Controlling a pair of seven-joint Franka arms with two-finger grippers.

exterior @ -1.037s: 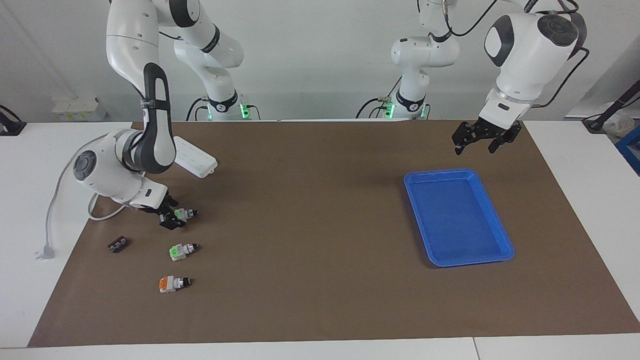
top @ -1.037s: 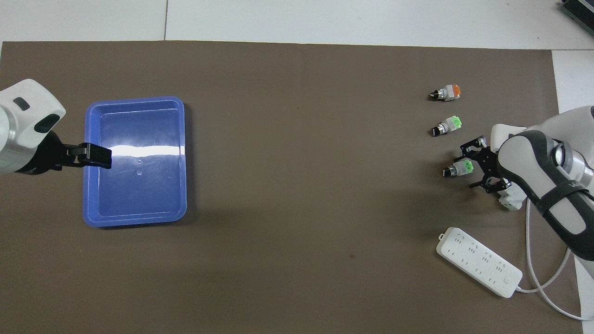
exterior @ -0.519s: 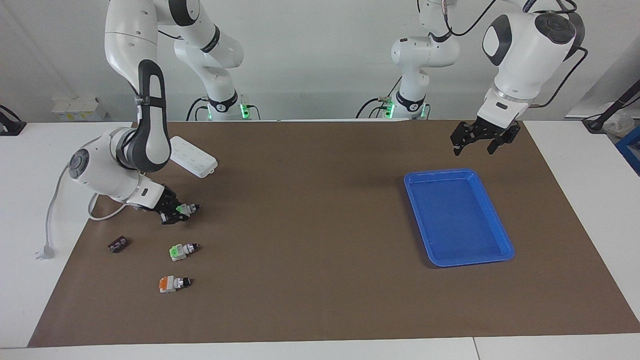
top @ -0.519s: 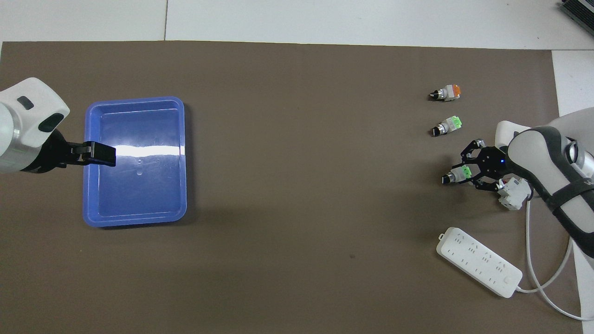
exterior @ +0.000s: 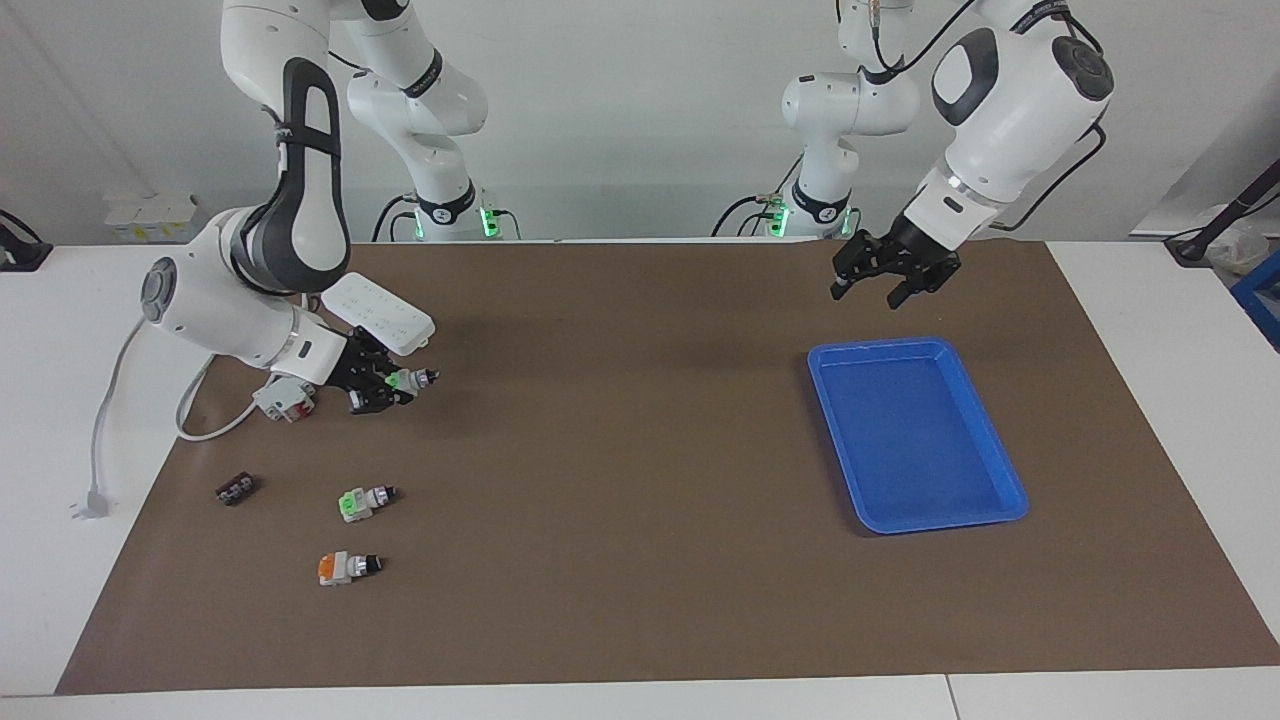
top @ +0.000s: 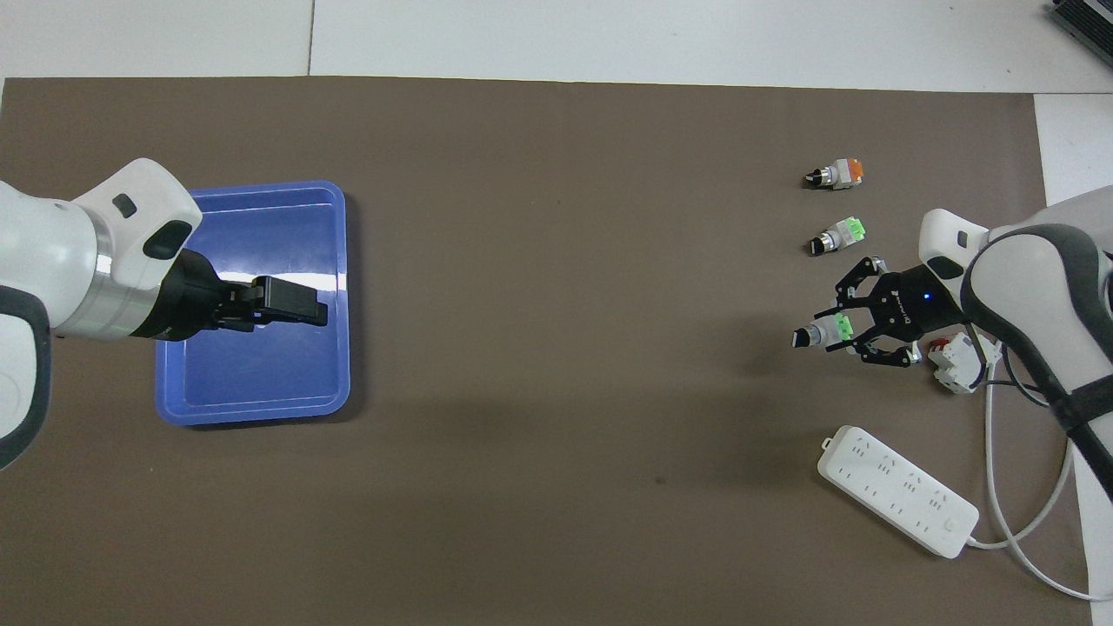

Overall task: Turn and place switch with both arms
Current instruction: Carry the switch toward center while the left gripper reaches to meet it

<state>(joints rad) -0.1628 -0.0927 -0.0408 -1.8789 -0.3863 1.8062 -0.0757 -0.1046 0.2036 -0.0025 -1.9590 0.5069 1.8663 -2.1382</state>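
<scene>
My right gripper (exterior: 385, 383) (top: 848, 330) is shut on a green-ended switch (exterior: 407, 379) (top: 820, 332) and holds it lifted above the brown mat, black knob tip pointing toward the table's middle. A second green switch (exterior: 362, 500) (top: 836, 236) lies on the mat farther from the robots. My left gripper (exterior: 870, 290) (top: 300, 310) hangs open and holding nothing in the air over the blue tray (exterior: 880, 347) (top: 252, 186), by the rim that lies closest to the table's middle.
An orange-ended switch (exterior: 343, 567) (top: 836, 174) lies farthest from the robots in the row. A white-and-red block (exterior: 285, 398) (top: 952, 365) sits under the right wrist. A white power strip (exterior: 378, 313) (top: 896, 502) and a small dark block (exterior: 236, 489) lie nearby.
My right gripper shut on the green switch and lifted it off the mat toward the table's middle, uncovering the white-and-red block. My left arm swung toward the middle, over the tray.
</scene>
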